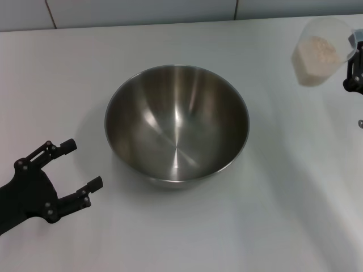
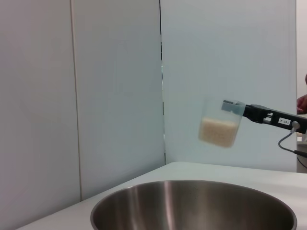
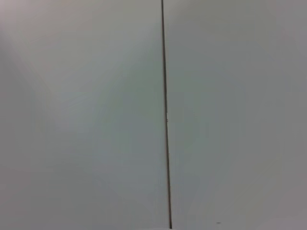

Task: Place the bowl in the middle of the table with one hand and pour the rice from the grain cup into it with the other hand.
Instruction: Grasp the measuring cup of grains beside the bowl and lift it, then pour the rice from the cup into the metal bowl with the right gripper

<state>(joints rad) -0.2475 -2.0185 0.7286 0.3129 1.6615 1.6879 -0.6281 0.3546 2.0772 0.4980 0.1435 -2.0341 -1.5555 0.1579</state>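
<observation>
The large steel bowl (image 1: pixel 177 126) stands empty in the middle of the white table (image 1: pixel 187 226); its rim also shows in the left wrist view (image 2: pixel 192 206). My left gripper (image 1: pixel 80 165) is open and empty, just left of the bowl, not touching it. My right gripper (image 1: pixel 354 59) is at the far right edge, shut on the rim of the grain cup (image 1: pixel 319 51), held upright in the air. The cup holds rice (image 1: pixel 317 54). In the left wrist view the cup (image 2: pixel 219 123) hangs above and beyond the bowl, held by the right gripper (image 2: pixel 249 111).
A white tiled wall (image 1: pixel 142 11) runs along the back of the table. The right wrist view shows only wall panels with a dark seam (image 3: pixel 165 120).
</observation>
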